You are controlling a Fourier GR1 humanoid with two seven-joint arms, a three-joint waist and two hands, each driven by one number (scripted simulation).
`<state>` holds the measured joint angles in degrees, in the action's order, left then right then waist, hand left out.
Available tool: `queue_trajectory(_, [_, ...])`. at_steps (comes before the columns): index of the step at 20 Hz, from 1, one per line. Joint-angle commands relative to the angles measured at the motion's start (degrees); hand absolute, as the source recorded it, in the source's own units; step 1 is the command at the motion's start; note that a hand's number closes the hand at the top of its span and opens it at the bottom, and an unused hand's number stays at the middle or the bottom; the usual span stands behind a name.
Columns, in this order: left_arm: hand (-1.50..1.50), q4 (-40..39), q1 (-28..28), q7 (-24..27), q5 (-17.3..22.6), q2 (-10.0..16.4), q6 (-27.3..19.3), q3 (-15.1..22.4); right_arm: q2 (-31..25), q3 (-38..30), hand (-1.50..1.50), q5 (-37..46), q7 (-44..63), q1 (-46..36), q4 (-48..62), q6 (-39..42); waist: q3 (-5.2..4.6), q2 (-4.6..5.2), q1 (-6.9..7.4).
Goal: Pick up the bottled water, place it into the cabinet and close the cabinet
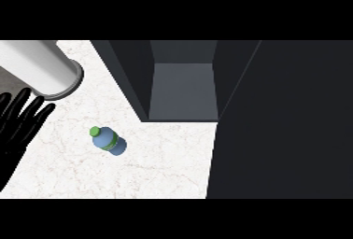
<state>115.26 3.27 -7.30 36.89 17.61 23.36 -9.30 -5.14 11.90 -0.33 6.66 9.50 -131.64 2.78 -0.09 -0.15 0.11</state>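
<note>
A small blue water bottle [108,141] with a green cap stands on the white marble counter [151,163], left of the middle. The dark cabinet [183,88] is at the back with its inside showing, grey and with nothing in it. Its dark door [283,126] fills the right side of the view. My left hand [19,123] shows at the left edge, fingers straight and pointing up, open and holding nothing, a short way left of the bottle. My right hand does not show.
A pale grey cylinder [38,65] with a dark rim lies at the back left, just above my left hand. Bare marble stretches in front of the bottle and up to the cabinet's front edge.
</note>
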Motion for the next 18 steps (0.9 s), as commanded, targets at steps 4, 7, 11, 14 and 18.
queue_trajectory(4, [-1.50, 3.90, 3.67, -8.55, 13.44, 6.01, 2.08, -6.88, 3.10, 9.06, -1.50, 5.68, 8.03, 1.00, -7.56, -3.16, 0.07, 0.02, 0.17])
queue_trajectory(7, [-1.50, -0.79, -0.80, -10.73, 16.94, 8.80, 2.72, -10.03, 1.97, 8.00, -1.50, 5.54, 11.90, -1.87, -7.69, -2.26, 0.07, 0.12, 0.03])
queue_trajectory(11, [-1.50, 4.24, 1.89, -13.35, 14.59, 5.42, 0.58, -8.42, 2.23, 7.69, -1.50, 4.17, 12.20, -0.36, -11.15, -2.29, 0.09, 0.08, -0.03])
queue_trajectory(14, [-1.50, 1.51, 2.18, -12.25, 9.66, 4.05, 3.77, -7.19, 3.88, 14.14, -1.50, 8.89, 13.60, 0.62, -12.18, -4.42, 0.07, 0.07, -0.20])
queue_trajectory(18, [-1.50, -2.24, 1.17, -10.09, 5.40, 3.84, 8.63, -7.80, 3.32, 12.38, -1.50, 8.88, 17.67, -2.56, -12.67, -5.75, 0.05, 0.12, -0.24])
